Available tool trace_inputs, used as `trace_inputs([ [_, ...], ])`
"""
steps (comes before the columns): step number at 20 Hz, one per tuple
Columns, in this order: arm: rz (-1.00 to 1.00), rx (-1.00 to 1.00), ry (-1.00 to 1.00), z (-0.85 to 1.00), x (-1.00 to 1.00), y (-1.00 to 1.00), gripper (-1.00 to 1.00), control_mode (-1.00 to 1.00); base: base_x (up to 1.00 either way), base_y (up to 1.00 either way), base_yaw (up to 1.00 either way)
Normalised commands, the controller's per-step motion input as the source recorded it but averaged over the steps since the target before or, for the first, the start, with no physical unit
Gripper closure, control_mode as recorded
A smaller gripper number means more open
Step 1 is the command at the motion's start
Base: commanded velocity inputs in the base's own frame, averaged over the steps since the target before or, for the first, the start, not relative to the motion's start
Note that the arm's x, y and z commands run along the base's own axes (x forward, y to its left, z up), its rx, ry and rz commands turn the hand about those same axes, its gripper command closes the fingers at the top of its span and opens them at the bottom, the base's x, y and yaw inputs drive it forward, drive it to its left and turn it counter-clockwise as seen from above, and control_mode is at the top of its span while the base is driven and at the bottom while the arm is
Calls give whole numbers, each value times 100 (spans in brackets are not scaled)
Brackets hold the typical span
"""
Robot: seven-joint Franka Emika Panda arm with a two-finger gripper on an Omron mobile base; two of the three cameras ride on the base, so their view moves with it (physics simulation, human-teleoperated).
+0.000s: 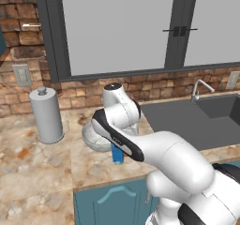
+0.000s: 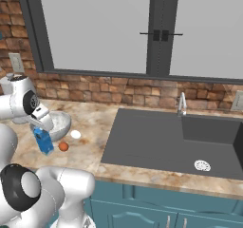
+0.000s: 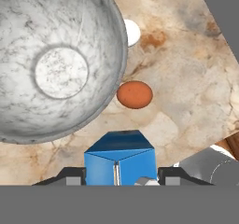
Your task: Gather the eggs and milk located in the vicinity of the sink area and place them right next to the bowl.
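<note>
The blue milk carton (image 3: 120, 157) stands upright at the bowl's near side, and my gripper (image 3: 120, 177) is shut on it, with a finger tip pressed to each side. From the right base the carton (image 2: 43, 141) sits under my gripper (image 2: 42, 126), low on the counter. The silvery bowl (image 3: 112, 55) has a whitish speckled inside. Beside it lie the white egg (image 3: 132, 31) and the orange-brown egg (image 3: 134, 94), both a little apart from it. The same eggs lie right of the bowl (image 2: 60, 120): white (image 2: 75, 134) and orange-brown (image 2: 63, 147). My arm hides part of the bowl (image 1: 93, 138) and carton (image 1: 117, 156).
The dark sink basin (image 2: 147, 141) with its drain (image 2: 202, 165) and curved tap (image 2: 182, 103) lies to the right. A tall grey canister (image 1: 46, 116) stands left of the bowl by the brick wall. The counter's front edge runs just in front of the carton.
</note>
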Motion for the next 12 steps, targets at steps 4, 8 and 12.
trace_inputs([
  [4,0,0,-2,-11,0,18,100,-100,0,0,0],
  [8,0,0,-2,-21,0,20,100,-100,0,0,0],
  [12,0,0,-1,-17,4,12,100,-100,0,0,0],
])
